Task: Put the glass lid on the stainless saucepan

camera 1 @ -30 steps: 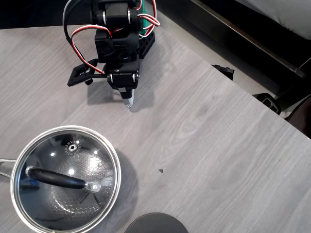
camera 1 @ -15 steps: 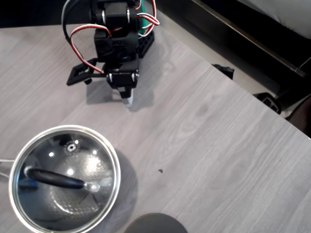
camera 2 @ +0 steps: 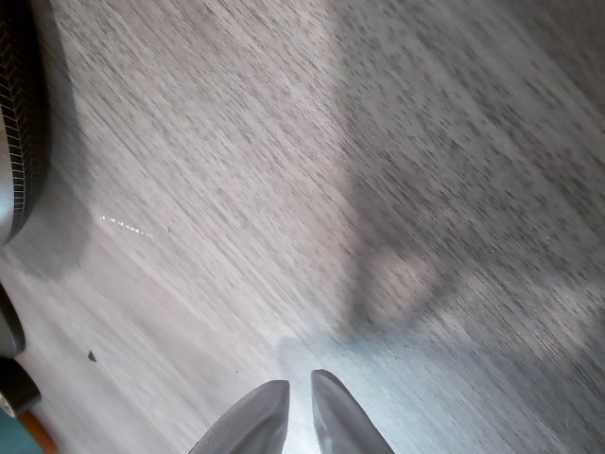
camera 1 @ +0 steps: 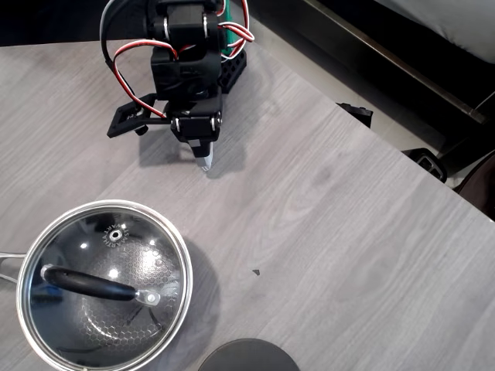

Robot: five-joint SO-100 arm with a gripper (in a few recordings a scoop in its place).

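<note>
In the overhead view the glass lid (camera 1: 133,249), with its black bar handle (camera 1: 87,284), lies flat on the stainless saucepan at the bottom left. The pan's honeycomb inside shows through the glass, and its thin metal handle (camera 1: 9,254) pokes out at the left edge. My gripper (camera 1: 205,159) hangs near the arm's base at the top, well away from the pan, pointing down at the bare table. In the wrist view my gripper (camera 2: 299,395) has its fingertips almost together, with nothing between them.
A dark grey disc (camera 1: 249,357) lies at the bottom edge, right of the pan. The table's edge (camera 1: 387,143) runs diagonally down the right side. A small dark speck (camera 1: 256,271) marks the wood. A dark curved, patterned edge (camera 2: 14,113) sits at the wrist view's left border.
The picture shook and blurred briefly half a second ago. The arm, lid and saucepan stand where they were one second ago.
</note>
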